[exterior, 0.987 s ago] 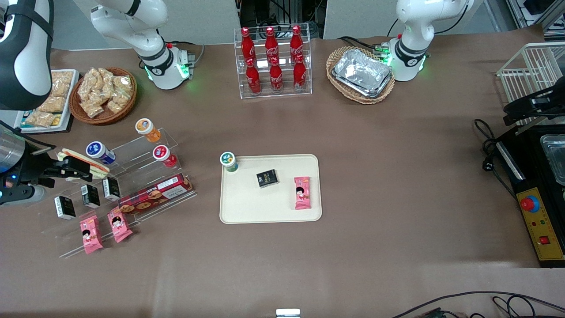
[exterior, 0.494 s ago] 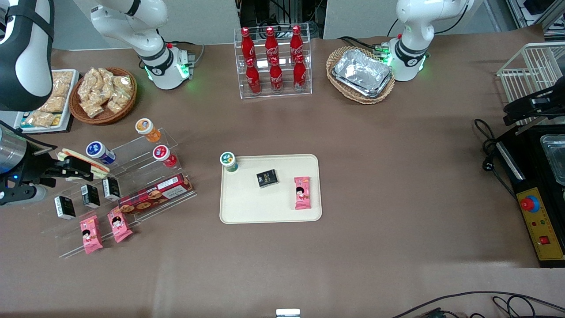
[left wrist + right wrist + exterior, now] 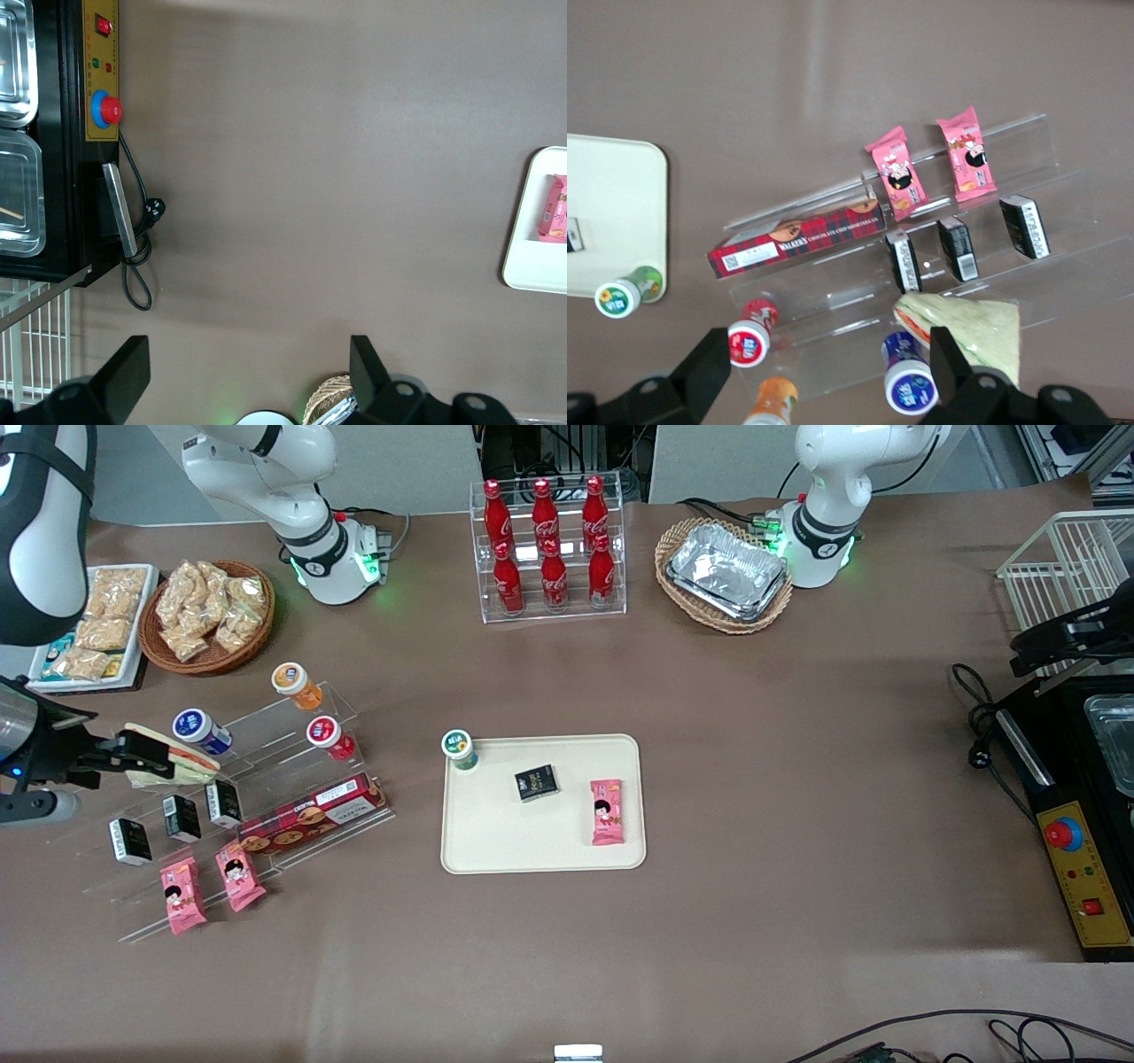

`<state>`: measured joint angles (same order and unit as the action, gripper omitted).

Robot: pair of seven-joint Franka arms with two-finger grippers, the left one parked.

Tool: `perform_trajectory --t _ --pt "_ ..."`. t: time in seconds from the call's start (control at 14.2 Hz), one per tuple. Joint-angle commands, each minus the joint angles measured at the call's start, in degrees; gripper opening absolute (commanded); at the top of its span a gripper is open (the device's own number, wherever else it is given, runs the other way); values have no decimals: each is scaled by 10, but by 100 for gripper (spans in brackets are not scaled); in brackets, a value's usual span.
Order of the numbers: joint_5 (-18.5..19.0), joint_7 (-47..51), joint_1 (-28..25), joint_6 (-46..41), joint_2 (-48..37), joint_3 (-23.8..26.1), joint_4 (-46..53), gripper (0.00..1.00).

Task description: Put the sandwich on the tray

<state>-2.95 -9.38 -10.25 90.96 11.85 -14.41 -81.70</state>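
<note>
Right arm's gripper [image 3: 828, 341] hangs over the clear stepped shelf [image 3: 266, 753], close to the counter edge at the working arm's end. In the right wrist view we see its two fingers [image 3: 713, 363] spread wide apart, with nothing clamped between them. The blue-lidded jar [image 3: 197, 726], red-lidded jar [image 3: 325, 734] and orange-lidded jar [image 3: 292, 682] fall within that span.

The sandwich [image 3: 173, 762] lies on an upper step of the shelf, just beside the blue-lidded jar and above the row of small black boxes [image 3: 182, 817]. One finger overlaps the sandwich's edge in the right wrist view. We cannot tell whether it touches the wrap or merely hovers over it.

The tray [image 3: 496, 841] sits mid-counter, nearer the front-camera edge than the cola bottle rack [image 3: 547, 549]. It is well apart from the sandwich. On the tray:
- a green-lidded jar [image 3: 458, 746] at the corner nearest the shelf
- a black box [image 3: 537, 782] near the middle
- a pink snack packet [image 3: 607, 811] toward the parked arm's end

On the lower steps of the shelf are a red biscuit box [image 3: 310, 815] and two pink packets [image 3: 208, 886].
</note>
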Motion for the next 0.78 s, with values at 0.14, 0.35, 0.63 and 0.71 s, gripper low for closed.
perform_trajectory --t 0.14,0.35,0.63,0.71 --pt "21 -59 29 -15 -39 3 -45 100" --pt "30 -53 48 -17 -42 -1 -45 100" --pt "27 -49 80 -24 -56 -2 -44 100" --pt "27 -48 89 -30 -60 -1 -44 100"
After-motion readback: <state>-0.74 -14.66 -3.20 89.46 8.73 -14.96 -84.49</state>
